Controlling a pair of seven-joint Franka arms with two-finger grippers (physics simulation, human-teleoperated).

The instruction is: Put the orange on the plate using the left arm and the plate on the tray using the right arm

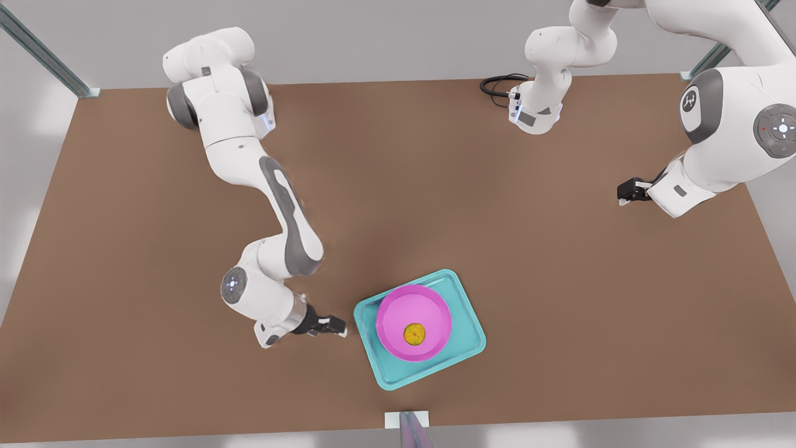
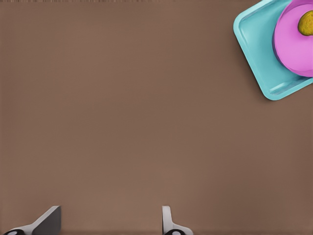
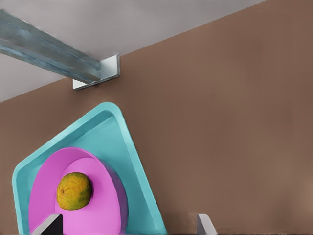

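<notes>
Both placements look done: orange [image 1: 415,334] sitting on plate [image 1: 398,311], plate resting inside tray [image 1: 463,348] on table [image 1: 559,280]. Right tool [image 1: 329,325] just beside tray, open, empty. Left tool [image 1: 628,190] well apart, open, empty. Probably only retreating left.

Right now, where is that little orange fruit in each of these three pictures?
Front view: the orange sits in the pink plate, low centre.
Left wrist view: top right corner, cut by the edge.
Right wrist view: lower left.
Shared landmark: the teal tray under the plate.
</notes>
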